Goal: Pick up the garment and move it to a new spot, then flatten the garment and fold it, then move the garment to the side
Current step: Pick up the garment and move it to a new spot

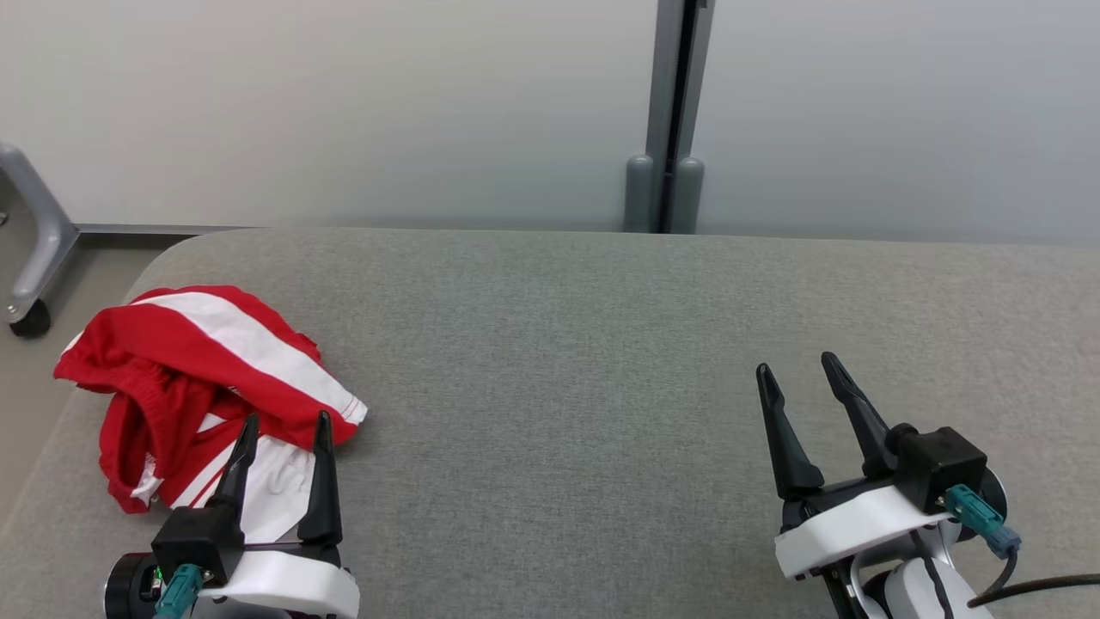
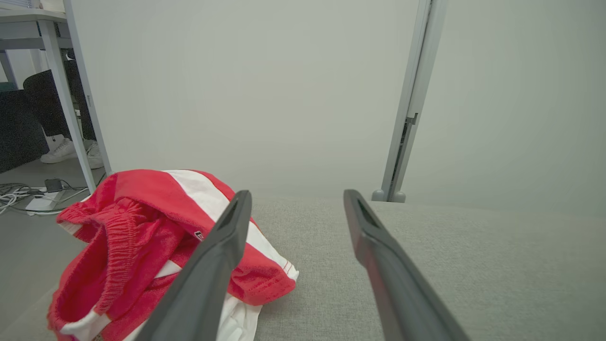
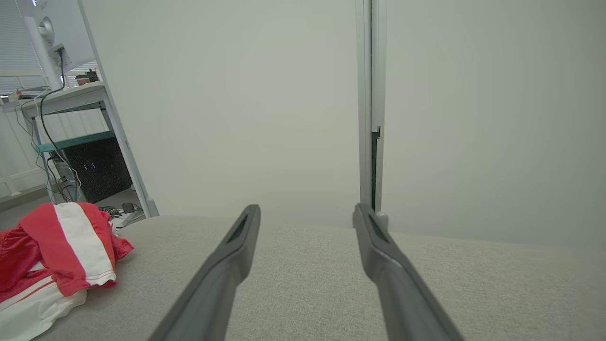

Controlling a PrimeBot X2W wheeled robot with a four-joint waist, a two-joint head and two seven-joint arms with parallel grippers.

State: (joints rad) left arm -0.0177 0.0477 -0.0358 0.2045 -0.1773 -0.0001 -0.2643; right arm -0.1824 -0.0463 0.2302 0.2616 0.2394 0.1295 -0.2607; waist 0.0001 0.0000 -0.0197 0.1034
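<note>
At the lower left of the head view sits our left gripper (image 1: 287, 417), its two long dark fingers spread wide and holding nothing. At the lower right is our right gripper (image 1: 797, 362), equally wide and empty, over bare cloth.

The crumpled red garment with broad white stripes (image 1: 198, 344) lies in a heap at the left of the frame, on the grey woven-fabric padded surface (image 1: 559, 387). In the head view its nearer white part lies beneath our left fingertips. In the left wrist view the heap sits left of the gap between the jaws, and the left finger crosses in front of its hem. We cannot tell whether finger and cloth touch. The garment is well apart from our right gripper, at the lower left of the right wrist view.

The heap lies right at the surface's left edge, near its rounded far corner. To its right the grey surface runs open across the middle and right of the frame, up to its far edge. Beyond that edge stand pale grey wall panels (image 1: 344, 103) with a grey vertical post (image 1: 675, 112) at upper centre. A grey metal leg on a black caster (image 1: 30, 249) stands at the left edge of the frame.
</note>
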